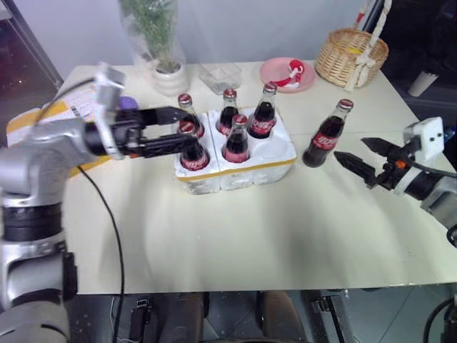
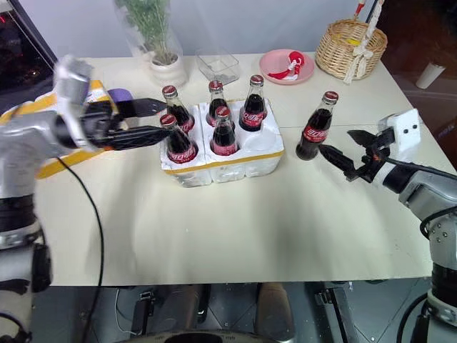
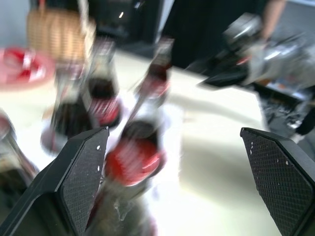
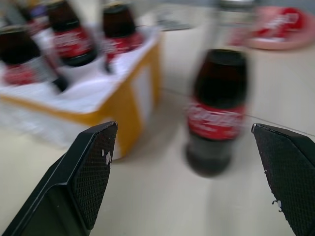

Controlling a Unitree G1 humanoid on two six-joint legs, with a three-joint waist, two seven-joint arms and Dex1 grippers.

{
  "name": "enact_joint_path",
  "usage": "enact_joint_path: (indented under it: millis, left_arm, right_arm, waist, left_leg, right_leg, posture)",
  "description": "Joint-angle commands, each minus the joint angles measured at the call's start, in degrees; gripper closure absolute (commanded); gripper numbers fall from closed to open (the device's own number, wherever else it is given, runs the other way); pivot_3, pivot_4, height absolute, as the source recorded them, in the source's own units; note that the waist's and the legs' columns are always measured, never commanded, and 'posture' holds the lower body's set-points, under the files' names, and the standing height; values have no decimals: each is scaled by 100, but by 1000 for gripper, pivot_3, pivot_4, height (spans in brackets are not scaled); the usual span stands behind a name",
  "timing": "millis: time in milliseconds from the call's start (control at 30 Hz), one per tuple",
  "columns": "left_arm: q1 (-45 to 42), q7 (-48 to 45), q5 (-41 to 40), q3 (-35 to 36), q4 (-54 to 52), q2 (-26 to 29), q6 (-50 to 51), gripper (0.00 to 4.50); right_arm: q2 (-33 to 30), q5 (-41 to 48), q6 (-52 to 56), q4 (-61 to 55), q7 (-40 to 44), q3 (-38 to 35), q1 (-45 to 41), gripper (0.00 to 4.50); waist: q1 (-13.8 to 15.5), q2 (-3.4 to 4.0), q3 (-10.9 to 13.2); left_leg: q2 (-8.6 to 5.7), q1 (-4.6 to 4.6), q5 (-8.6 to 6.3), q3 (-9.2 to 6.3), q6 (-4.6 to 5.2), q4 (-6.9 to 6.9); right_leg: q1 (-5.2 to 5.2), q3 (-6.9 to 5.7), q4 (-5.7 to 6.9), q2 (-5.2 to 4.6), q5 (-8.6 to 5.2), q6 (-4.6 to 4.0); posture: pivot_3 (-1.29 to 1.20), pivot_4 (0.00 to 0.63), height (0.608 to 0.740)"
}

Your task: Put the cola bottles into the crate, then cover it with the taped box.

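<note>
Gaping left claw (image 1: 180,131) seemingly empty, right claw (image 1: 363,158) wide, empty

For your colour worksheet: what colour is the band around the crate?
Yellow; the crate shows it best in the right wrist view.

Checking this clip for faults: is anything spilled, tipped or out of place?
Nothing spilled or tipped. Five cola bottles stand in the crate; the sixth bottle stands upright on the table, one well empty.

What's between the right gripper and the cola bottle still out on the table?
Nothing: only bare table separates the open right gripper from the lone cola bottle, as the left eye view shows. The right wrist view has the bottle straight ahead between the fingers.
</note>
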Motion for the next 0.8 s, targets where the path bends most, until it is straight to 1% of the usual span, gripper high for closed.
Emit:
enact_joint_path:
  millis: [33, 133, 267, 500, 633, 800]
  left_arm:
    - [475, -132, -395, 502, -590, 581, 309, 23]
    - [906, -117, -366, 571, -861, 834, 169, 23]
    - [1302, 137, -121, 485, -1053, 779, -167, 23]
    - [1332, 470, -182, 370, -1271, 589, -359, 23]
    - [1222, 535, -412, 316, -1359, 539, -269, 23]
    - [1050, 538, -415, 25, -1412, 478, -348, 23]
  right_arm:
    - [143, -238, -231, 189, -303, 37, -306, 0]
    - [285, -362, -306, 467, -356, 200, -552, 0]
    - [461, -695, -491, 1065, -335, 618, -950, 0]
    - [653, -1086, -837, 2005, -197, 983, -1512, 0]
    - [793, -1264, -1099, 2509, -81, 1159, -1784, 0]
    - [1051, -1442, -1408, 3192, 95, 1338, -2185, 0]
  waist:
    - [-4, 1, 0]
    - [10, 1, 0]
    - [40, 1, 0]
    - [18, 1, 0]
    - [1, 1, 0]
    - [0, 1, 0]
  left_leg:
    - [2, 2, 0, 0, 0, -1]
    - [2, 1, 0, 2, 0, -1]
    - [1, 0, 0, 2, 0, 2]
    - [1, -1, 0, 2, 0, -3]
    - [1, 0, 0, 2, 0, -3]
    - [1, 0, 0, 2, 0, -4]
  right_leg:
    - [0, 1, 1, 1, 0, -1]
    - [1, 2, 0, 1, 0, -2]
    - [4, 2, -5, 1, 0, -2]
    - [0, 2, -5, 2, 0, -3]
    - [0, 2, -5, 3, 0, -2]
    - [0, 2, -4, 3, 0, -2]
  posture:
    - [0, 150, 737]
    - [0, 150, 737]
    - [0, 150, 737]
    - [0, 150, 737]
    - [0, 150, 737]
    - [0, 150, 737]
